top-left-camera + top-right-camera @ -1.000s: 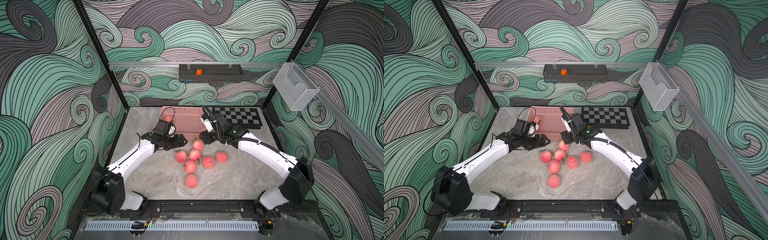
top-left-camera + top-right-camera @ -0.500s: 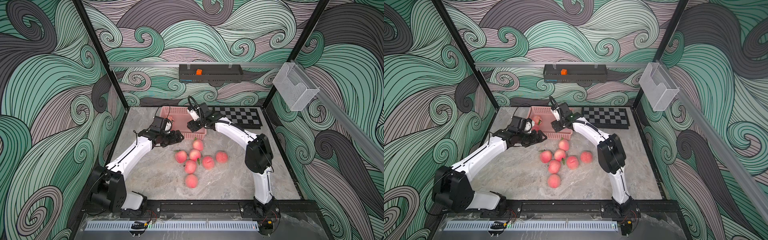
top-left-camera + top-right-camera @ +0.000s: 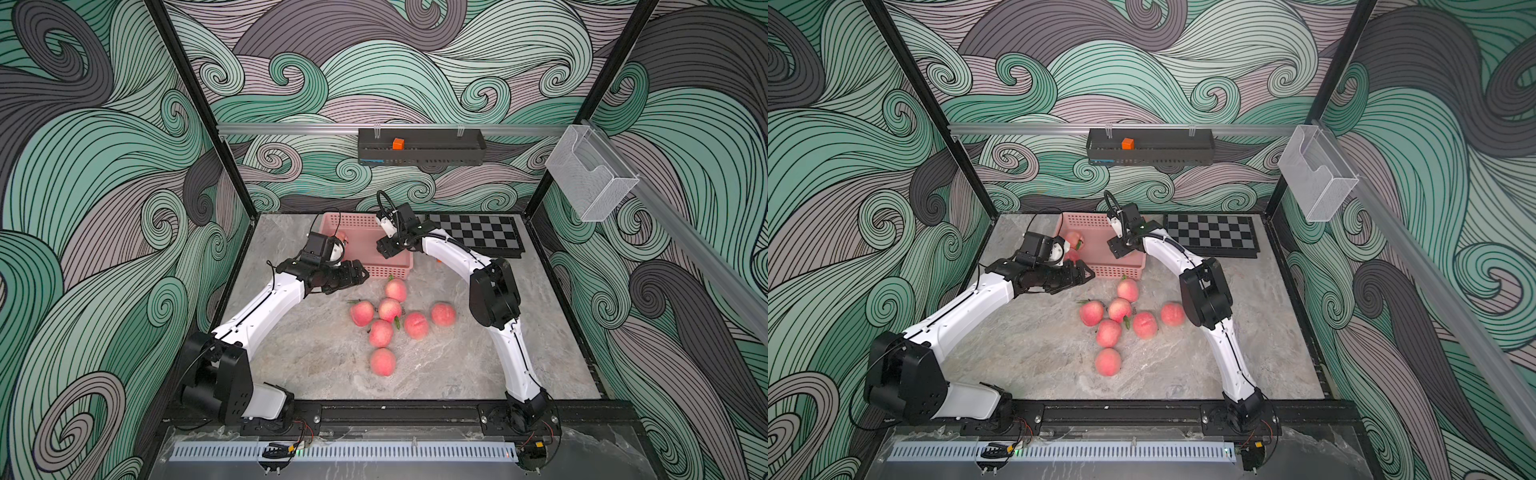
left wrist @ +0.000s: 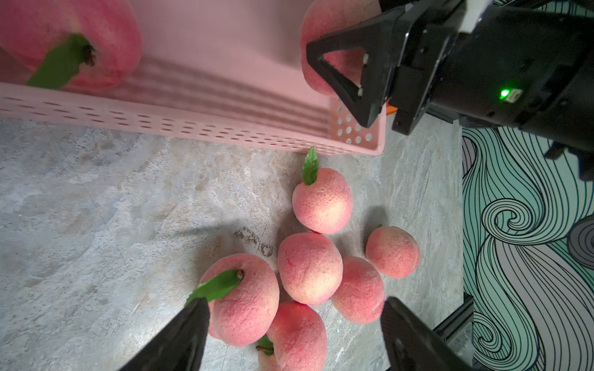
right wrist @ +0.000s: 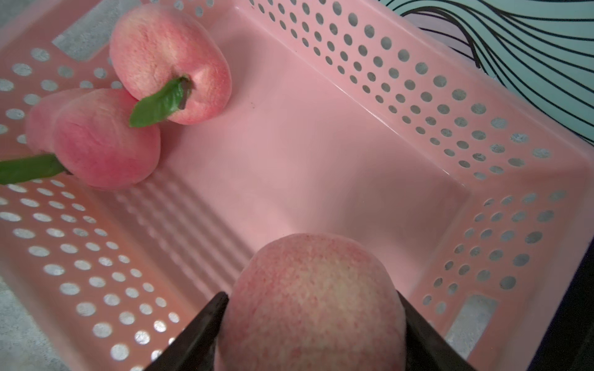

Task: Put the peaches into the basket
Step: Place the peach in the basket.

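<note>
Peach [image 5: 308,305] pinched in right gripper [image 5: 310,295]; left gripper [image 4: 294,302] spread.

Lit brightly and evenly from above in both top views, with only faint, short shadows beside the peaches [image 3: 381,332] on the table [image 3: 316,365]. Bowed outward toward the edges. Sharp mid-frame in the left wrist view, soft on the near basket [image 4: 193,128] wall. Dimmer, pink-tinted in the right wrist view, blurred on the closest peach [image 5: 308,302].
</note>
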`<state>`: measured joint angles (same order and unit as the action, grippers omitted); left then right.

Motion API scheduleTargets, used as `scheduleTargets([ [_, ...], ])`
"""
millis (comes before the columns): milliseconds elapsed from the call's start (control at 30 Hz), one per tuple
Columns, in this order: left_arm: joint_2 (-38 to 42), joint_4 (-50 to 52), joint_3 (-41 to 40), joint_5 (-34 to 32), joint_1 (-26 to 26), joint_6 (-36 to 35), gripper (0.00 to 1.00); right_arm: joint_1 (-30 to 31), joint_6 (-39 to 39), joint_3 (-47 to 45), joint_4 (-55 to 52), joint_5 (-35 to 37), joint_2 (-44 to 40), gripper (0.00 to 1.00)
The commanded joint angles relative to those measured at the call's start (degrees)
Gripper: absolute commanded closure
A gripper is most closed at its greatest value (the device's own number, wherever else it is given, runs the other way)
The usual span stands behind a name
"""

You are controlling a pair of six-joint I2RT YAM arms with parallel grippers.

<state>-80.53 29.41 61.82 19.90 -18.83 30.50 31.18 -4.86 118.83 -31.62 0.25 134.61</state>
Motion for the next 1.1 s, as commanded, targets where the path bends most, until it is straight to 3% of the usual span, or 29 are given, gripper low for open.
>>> scheduleTargets([
  [0, -0.6, -0.8, 1.2, 0.8, 0.3, 0.3, 0.15, 0.3, -2.8, 2.8, -0.9, -1.7, 1.5, 0.27],
  [1067, -0.5, -0.4, -0.4, -0.8, 0.4, -0.5, 0.15, 0.3, -5.2, 3.4, -3.2, -0.9, 4.9, 0.1],
])
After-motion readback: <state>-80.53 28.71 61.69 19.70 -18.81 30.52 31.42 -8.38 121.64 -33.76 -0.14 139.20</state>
